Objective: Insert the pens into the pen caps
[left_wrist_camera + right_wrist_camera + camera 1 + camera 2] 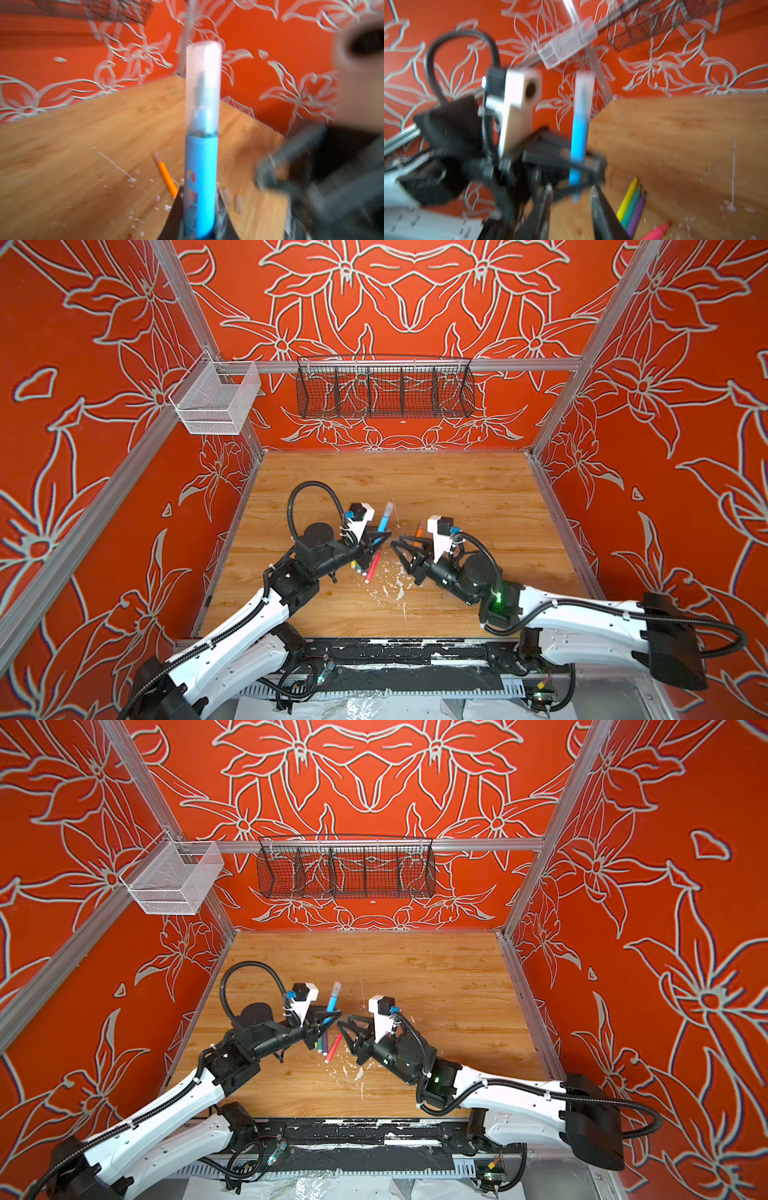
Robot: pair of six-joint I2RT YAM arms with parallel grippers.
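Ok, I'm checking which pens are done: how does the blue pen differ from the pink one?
The blue pen is clamped in the left gripper and held above the table; the pink pen lies loose on it. The blue pen stands nearly upright, the pink pen flat. The blue pen wears a clear cap; the pink pen's tip looks bare in the right wrist view, though blurred. Both are slim markers.

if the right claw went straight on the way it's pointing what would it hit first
Most likely the blue pen held in the left claw: its lower end sits dead ahead, between the open jaws of the right claw. Depth is blurry, so the left claw's tips might touch first.
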